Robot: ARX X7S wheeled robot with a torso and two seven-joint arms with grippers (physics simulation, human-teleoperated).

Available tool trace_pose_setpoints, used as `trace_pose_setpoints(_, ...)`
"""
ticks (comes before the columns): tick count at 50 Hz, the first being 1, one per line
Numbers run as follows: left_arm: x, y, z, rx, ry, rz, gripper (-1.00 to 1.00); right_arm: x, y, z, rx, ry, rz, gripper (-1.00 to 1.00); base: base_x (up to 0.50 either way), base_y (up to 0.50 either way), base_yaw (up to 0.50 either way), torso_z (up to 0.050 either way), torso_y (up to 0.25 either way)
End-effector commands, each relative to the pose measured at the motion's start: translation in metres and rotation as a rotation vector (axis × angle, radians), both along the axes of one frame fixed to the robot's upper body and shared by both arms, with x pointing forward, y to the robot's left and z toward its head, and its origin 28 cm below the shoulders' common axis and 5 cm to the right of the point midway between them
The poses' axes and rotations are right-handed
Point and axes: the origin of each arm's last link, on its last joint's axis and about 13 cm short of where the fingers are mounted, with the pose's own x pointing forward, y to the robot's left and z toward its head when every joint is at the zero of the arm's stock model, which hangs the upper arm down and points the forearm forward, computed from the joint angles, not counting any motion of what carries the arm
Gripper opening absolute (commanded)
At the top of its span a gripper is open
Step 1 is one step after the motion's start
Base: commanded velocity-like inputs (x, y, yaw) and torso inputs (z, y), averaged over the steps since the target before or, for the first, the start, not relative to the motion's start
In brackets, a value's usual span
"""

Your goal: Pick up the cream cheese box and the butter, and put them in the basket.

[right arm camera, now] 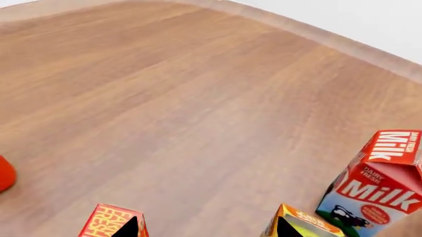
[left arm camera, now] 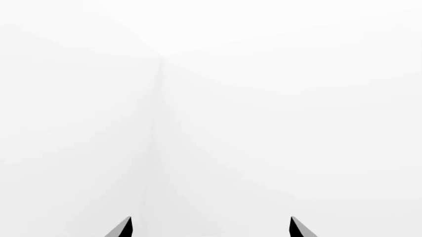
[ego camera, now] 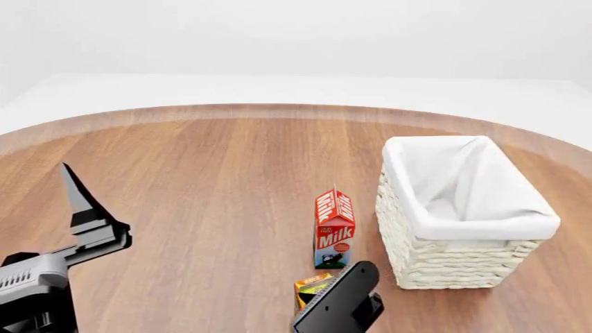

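Wood-grain brown surface (ego camera: 213,194) carries a cream-white woven basket (ego camera: 444,260) with white cloth lining at the right, upright. A red milk carton (ego camera: 333,229) stands just beside its left wall. The right gripper (right arm camera: 204,228) hovers low with jaws spread, empty, between a red-and-orange butter box (right arm camera: 105,222) and a yellow-orange carton (right arm camera: 303,224). The left gripper (left arm camera: 211,228), raised off the surface, also gapes empty. Cream cheese box is out of view.
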Motion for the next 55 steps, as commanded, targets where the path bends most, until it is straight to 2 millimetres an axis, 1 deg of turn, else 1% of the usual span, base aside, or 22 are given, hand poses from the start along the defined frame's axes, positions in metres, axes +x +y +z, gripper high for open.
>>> trace_pose_setpoints(1,0.0,0.002,0.0,0.015,-0.015,0.008,1.0,0.002,0.021,-0.007,0.03,0.003,0.019,1.0,0.0,0.0,0.0,0.0,0.0)
trace_pose_setpoints(5,-0.001,0.002,0.001,0.015,-0.018,0.007,1.0,-0.001,0.029,-0.011,0.035,0.005,0.015,1.0,0.0,0.0,0.0,0.0,0.0)
trace_pose_setpoints(8,-0.001,0.001,0.002,0.016,-0.02,0.006,1.0,-0.007,0.037,-0.016,0.044,0.021,0.025,1.0,0.0,0.0,0.0,0.0,0.0)
trace_pose_setpoints(11,-0.001,0.002,0.002,0.014,-0.021,0.007,1.0,-0.009,0.04,-0.017,0.043,0.023,0.036,1.0,0.0,0.0,0.0,0.0,0.0)
trace_pose_setpoints(17,-0.002,0.003,0.001,0.012,-0.022,0.01,1.0,-0.011,0.045,-0.015,0.056,0.019,0.031,1.0,0.0,0.0,0.0,0.0,0.0)
trace_pose_setpoints(22,-0.002,0.004,0.001,0.009,-0.022,0.011,1.0,-0.011,0.052,-0.009,0.085,0.005,0.018,1.0,0.0,0.0,0.0,0.0,0.0)
trace_pose_setpoints(26,-0.002,0.004,0.002,0.008,-0.023,0.011,1.0,-0.012,0.058,-0.011,0.09,0.002,-0.006,1.0,0.0,0.0,0.0,0.0,0.0)
trace_pose_setpoints(33,-0.002,0.006,0.003,0.006,-0.023,0.014,1.0,-0.009,0.065,-0.006,0.123,-0.005,-0.051,1.0,0.0,0.0,0.0,0.0,0.0)
trace_pose_setpoints(39,-0.002,0.008,0.005,0.004,-0.025,0.012,1.0,-0.011,0.071,-0.007,0.141,0.003,-0.084,1.0,0.0,0.0,0.0,0.0,0.0)
trace_pose_setpoints(46,-0.001,0.008,0.006,0.003,-0.026,0.008,1.0,-0.019,0.08,-0.009,0.144,-0.016,-0.092,1.0,0.0,0.0,0.0,0.0,0.0)
trace_pose_setpoints(51,-0.002,0.009,0.006,0.001,-0.028,0.01,1.0,-0.018,0.082,-0.011,0.129,-0.034,-0.14,1.0,0.0,0.0,0.0,0.0,0.0)
trace_pose_setpoints(55,-0.002,0.01,0.006,-0.003,-0.029,0.011,1.0,-0.022,0.084,-0.015,0.127,-0.004,-0.139,1.0,0.0,0.0,0.0,0.0,0.0)
